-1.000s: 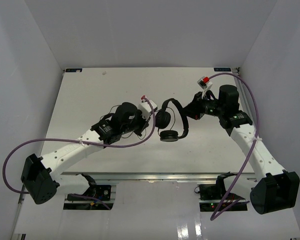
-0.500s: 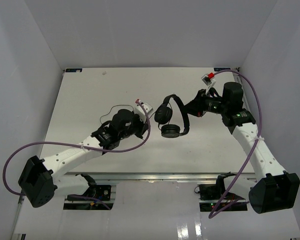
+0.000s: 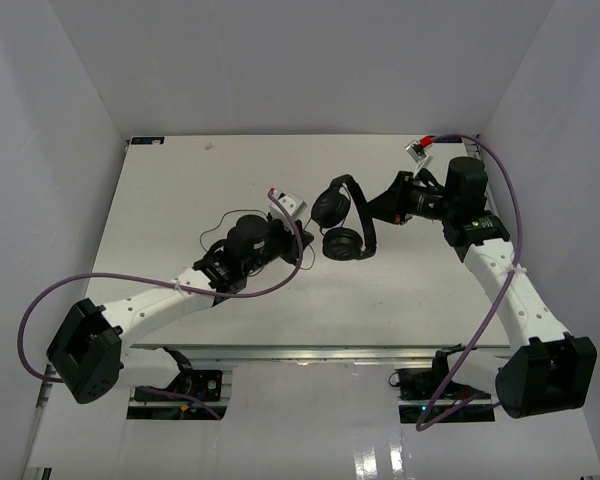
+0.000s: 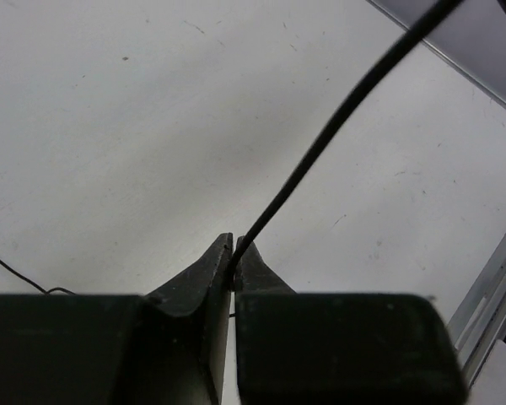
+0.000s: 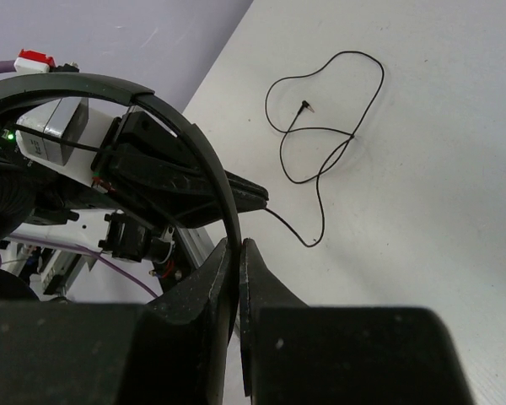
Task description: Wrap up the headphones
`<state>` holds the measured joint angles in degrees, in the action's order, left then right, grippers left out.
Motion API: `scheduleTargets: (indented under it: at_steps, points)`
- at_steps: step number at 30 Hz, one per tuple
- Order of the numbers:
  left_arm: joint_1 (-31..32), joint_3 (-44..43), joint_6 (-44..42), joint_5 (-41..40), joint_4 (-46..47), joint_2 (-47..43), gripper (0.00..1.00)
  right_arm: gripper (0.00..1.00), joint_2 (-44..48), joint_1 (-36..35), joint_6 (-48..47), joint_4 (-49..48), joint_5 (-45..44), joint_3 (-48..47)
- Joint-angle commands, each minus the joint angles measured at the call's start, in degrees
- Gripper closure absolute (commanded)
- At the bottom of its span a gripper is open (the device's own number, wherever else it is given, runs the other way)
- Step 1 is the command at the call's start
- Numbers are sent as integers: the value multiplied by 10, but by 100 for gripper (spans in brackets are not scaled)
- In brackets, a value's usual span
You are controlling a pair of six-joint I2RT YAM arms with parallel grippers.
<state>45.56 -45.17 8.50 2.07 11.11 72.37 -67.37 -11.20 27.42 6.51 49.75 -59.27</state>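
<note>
The headphones (image 3: 342,243) hang between the two arms over the middle of the table (image 3: 180,180). The right gripper (image 5: 239,246) is pinched tight on the headband (image 5: 198,148). The left gripper (image 4: 234,251) is nearly closed, with the cord (image 4: 337,126) running up from between its tips.

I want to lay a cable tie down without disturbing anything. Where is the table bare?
Bare: the far left corner of the table, beyond the loose cord; also the near middle, between the left arm and right arm. Crowded: far centre, where the right claw grips the headphones and the left claw pinches their cord.
</note>
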Motion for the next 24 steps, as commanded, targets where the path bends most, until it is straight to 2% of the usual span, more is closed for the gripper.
scheduleTargets:
  at_steps: [1, 6, 10, 13, 18, 24]
  points:
    - [-2, 5, 26, 1, 57, -14, 73, 92, -1, 5, 39, -44, 23, -39]
    - [-2, 53, 40, 5, 136, -26, 42, 92, -19, 6, 50, -47, 22, -73]
    - [-2, 101, 27, 17, 207, -28, 33, 92, -21, 7, 56, -45, 18, -87]
    - [-3, 123, -2, 26, 233, -25, 30, 92, -19, 8, 59, -45, 16, -88]
    - [-2, 124, -44, 18, 193, -16, 30, 92, -16, 10, 61, -43, 14, -87]
    - [-5, 158, -62, -8, 189, -29, 30, 92, -17, 14, 62, -45, 17, -95]
